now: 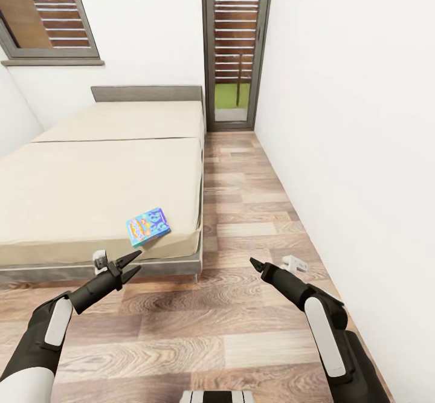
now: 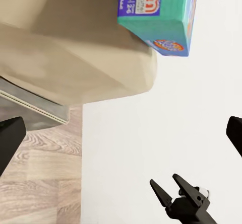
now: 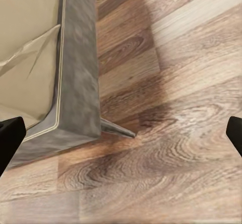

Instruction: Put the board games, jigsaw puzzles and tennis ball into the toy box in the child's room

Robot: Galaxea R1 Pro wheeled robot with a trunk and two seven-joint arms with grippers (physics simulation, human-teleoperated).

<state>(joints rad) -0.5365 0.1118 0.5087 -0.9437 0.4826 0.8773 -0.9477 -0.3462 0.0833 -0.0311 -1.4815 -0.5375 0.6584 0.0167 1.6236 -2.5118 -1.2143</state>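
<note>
the blue board game [image 1: 147,226] lies flat on the bed [image 1: 90,191], close to the mattress's near corner beside the wooden floor [image 1: 241,330]. your left gripper [image 1: 132,265] hovers just off the bed's near edge, below the game, fingers parted and empty. your right gripper [image 1: 256,264] hangs over the floor, close by the bed's near corner; its wrist view shows the fingers spread wide, nothing held.

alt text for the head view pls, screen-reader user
A small blue board game lies near the corner of a cream bed, just ahead of the robot's open left claw. The right claw hangs over the wood floor, beside a white wall. A slatted door stands past the bed.
</note>
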